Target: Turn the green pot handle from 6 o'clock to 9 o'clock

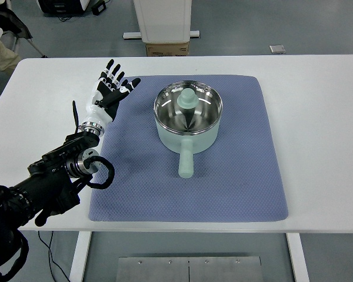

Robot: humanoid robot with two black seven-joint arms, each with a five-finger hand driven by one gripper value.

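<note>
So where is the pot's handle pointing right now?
In the top view the handle points straight down toward the robot, at 6 o'clock, lying over the blue mat, well right of the left hand.

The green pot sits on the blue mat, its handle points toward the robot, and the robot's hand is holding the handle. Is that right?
Not quite. In the top view the left hand is open, off to the left of the green pot, touching nothing. The pot does sit on the blue mat, and its handle does point toward the robot.
</note>
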